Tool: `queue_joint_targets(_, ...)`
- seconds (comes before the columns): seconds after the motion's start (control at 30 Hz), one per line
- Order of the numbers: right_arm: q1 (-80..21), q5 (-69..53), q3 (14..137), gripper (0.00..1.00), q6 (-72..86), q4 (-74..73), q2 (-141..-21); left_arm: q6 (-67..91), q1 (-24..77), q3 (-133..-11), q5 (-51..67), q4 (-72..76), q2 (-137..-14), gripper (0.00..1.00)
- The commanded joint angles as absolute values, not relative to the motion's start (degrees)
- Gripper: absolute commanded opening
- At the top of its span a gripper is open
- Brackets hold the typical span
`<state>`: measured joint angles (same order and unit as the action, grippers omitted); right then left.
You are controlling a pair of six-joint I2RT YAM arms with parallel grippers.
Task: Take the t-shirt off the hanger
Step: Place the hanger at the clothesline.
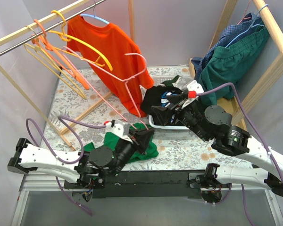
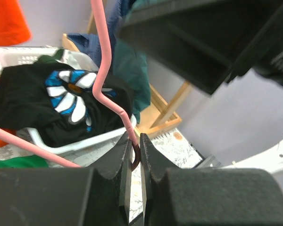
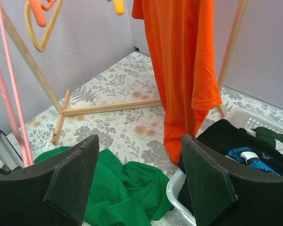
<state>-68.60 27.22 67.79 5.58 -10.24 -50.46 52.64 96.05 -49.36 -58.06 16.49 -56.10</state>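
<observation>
The left fingers (image 2: 115, 165) are clenched on the hook end of the bare pink wire hanger (image 2: 106, 47), while the right fingers (image 3: 70, 183) stand released near the white laundry basket; the crumpled green t-shirt (image 3: 127, 188) lies off the hanger on the floral-patterned surface (image 3: 127, 122). Removal appears complete; the next move likely calls for setting the hanger down. An orange t-shirt (image 3: 179, 56) hangs from a wooden rack (image 3: 111, 107) against pale walls.

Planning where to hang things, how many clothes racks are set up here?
2. One wooden rack at the left carries the orange t-shirt; the other rack at the right carries blue and green clothes. None looks hidden.
</observation>
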Motion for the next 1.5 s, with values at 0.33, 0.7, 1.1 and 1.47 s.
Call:
queue_joint_targets(0.33,-68.5,29.5,65.4,0.77,6.0,-8.7,-51.3,44.7,96.3,-48.3,-72.0,16.8,-39.1,0.0)
queue_joint_targets(0.7,-68.5,28.3,65.2,0.77,6.3,-7.6,-52.6,49.3,96.4,-46.8,-69.2,9.6,-28.4,0.0)
queue_joint_targets(1.1,-68.5,26.2,65.9,0.77,6.3,-5.5,-55.3,42.8,96.3,-51.0,-73.9,9.4,-28.8,0.0)
queue_joint_targets(1.47,-68.5,24.6,67.1,0.77,6.2,-4.7,-57.1,34.6,96.3,-49.2,-72.3,21.8,-28.5,0.0)
